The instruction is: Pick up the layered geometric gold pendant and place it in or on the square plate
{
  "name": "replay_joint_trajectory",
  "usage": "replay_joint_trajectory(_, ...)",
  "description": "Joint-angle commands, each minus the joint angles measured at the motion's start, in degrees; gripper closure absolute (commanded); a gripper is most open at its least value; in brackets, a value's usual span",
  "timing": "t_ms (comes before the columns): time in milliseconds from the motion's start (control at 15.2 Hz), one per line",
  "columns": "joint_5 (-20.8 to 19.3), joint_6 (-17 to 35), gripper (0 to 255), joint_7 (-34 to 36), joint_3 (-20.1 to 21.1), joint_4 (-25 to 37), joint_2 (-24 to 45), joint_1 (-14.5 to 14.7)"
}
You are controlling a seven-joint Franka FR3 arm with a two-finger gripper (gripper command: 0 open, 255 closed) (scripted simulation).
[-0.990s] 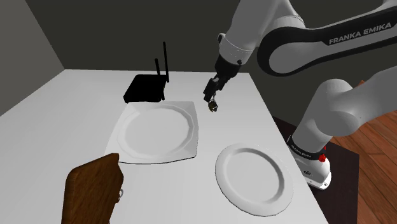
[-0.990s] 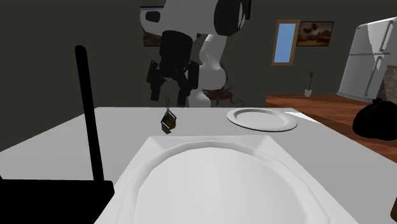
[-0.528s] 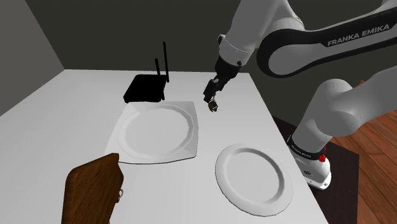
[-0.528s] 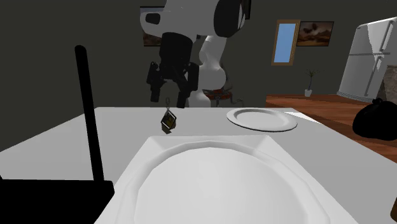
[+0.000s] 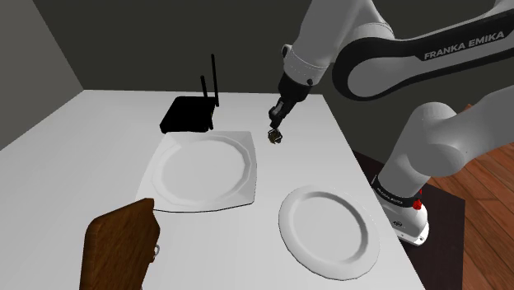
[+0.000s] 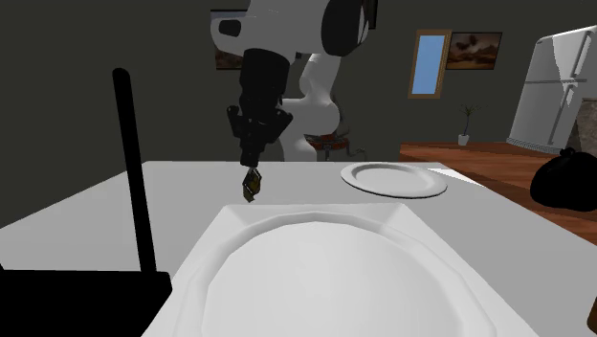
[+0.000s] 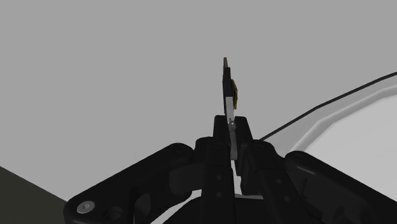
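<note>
Stayed in about the same spot in the shoulder view. Pointed the gripper down toward seven. Pinched the pendant between both fingers.

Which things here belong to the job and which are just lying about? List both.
Job: gripper, shut on the gold pendant; square plate.
Lying about: round plate; black router; brown wooden object.

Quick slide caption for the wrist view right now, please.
Claw shut on the thin gold pendant, with the square plate rim close beside it.
</note>
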Motion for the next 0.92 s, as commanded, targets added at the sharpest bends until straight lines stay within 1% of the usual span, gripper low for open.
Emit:
replay_joint_trajectory(0,0.01,0.00,255,0.00,0.01,-0.01,0.01,0.01)
replay_joint_trajectory(66,0.01,0.01,255,0.01,0.01,-0.02,0.02,0.01)
replay_joint_trajectory(858,-1.34,-9.92,255,-0.62,-2.15,7.98,-1.97,-0.59)
